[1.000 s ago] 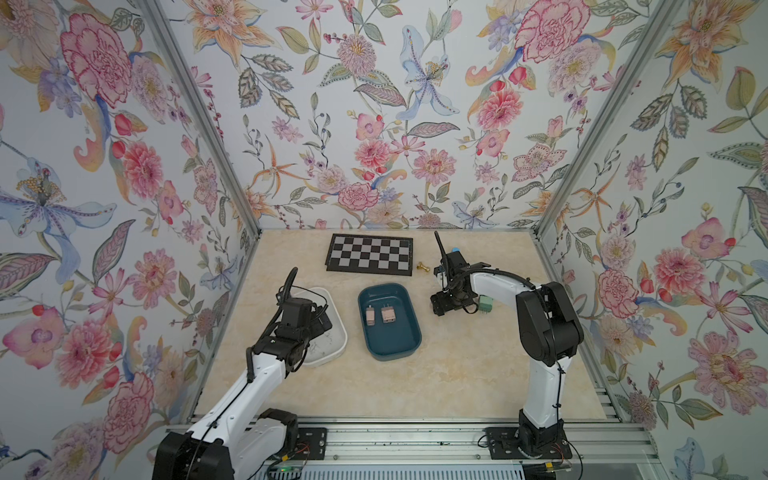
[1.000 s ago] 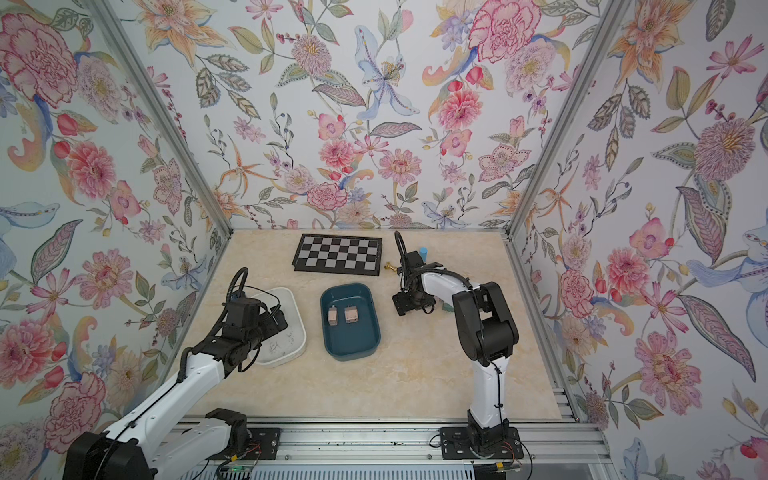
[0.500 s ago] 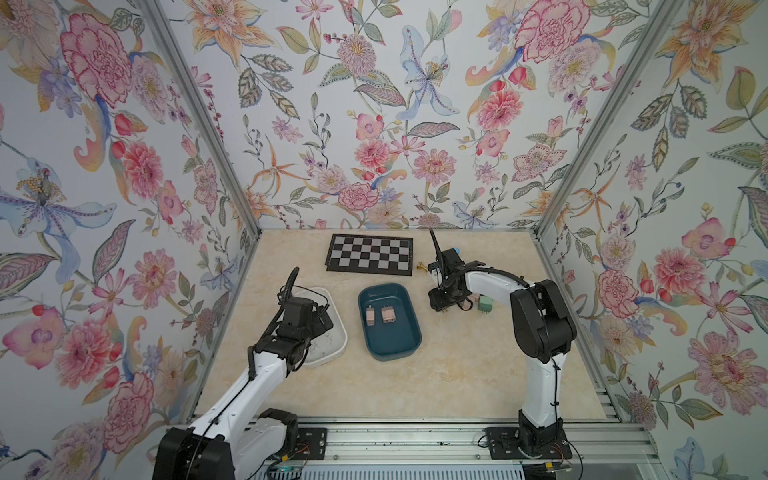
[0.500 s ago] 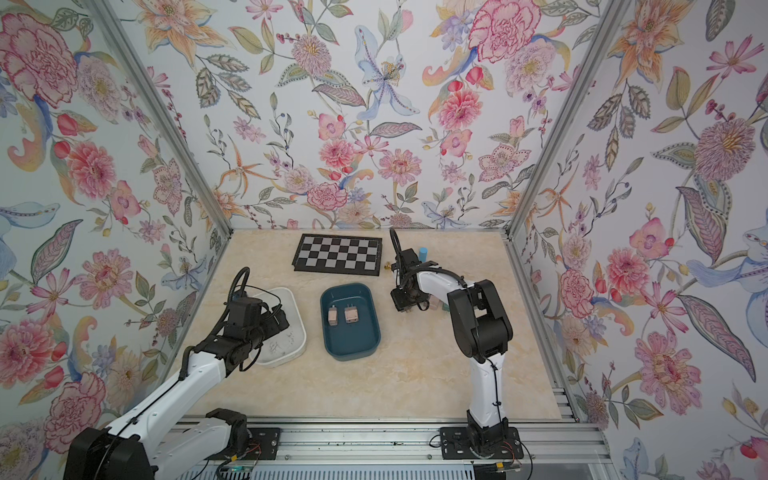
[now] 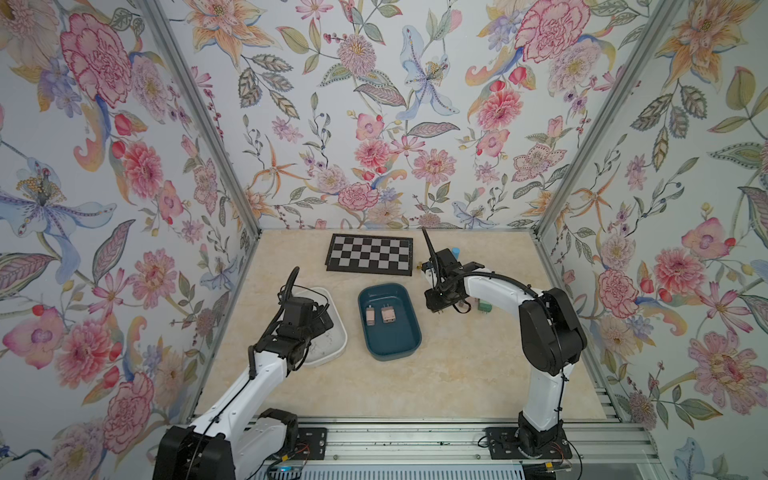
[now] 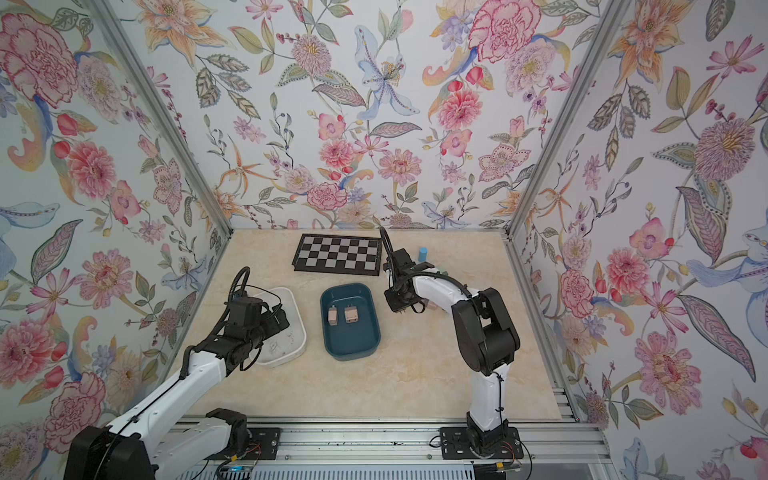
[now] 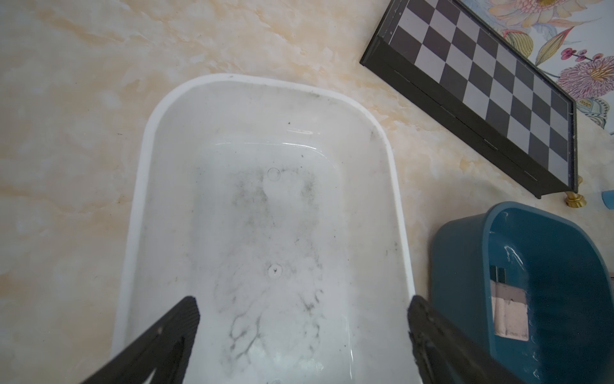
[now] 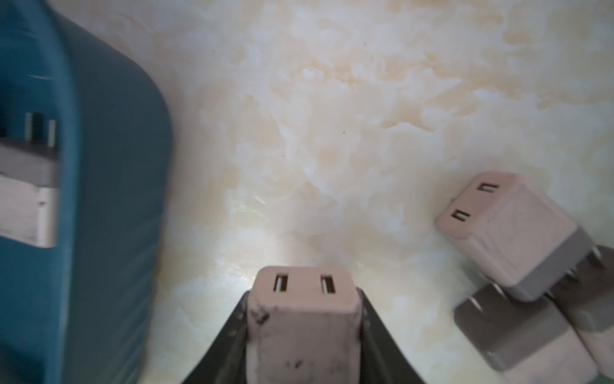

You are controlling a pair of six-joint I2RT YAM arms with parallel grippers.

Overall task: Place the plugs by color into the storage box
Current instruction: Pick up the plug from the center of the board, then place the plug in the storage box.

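A teal tub (image 5: 392, 343) was found just beside the right claw (image 8: 304, 297). Two pink-beige plugs (image 5: 388, 314) were seen lying side by side on its floor, prongs turned toward the chessboard (image 5: 370, 259). A white tub (image 7: 265, 216) was seen directly beneath the left claw (image 7: 302, 299), whose fingers (image 7: 179, 319) were held wide apart above it; only dark smudges were made out on its floor. The right claw was clamped on a held plug (image 8: 304, 329), a dusty pink block with rounded corners. Two narrow slots were shown in the face pointing away from the claw, and dark scuffs on its side. Whether it was raised off the table could not be told. On the far side of the claw from the teal tub, loose plugs (image 8: 508, 232) were seen huddled together, each a pink body capped by a grey face with short metal prongs. The grip and the slots were shown only in the right wrist view; in both top views the held plug was hidden under the claw. A mint green plug (image 5: 484, 305) just past the huddle was made out clearly only in a top view.
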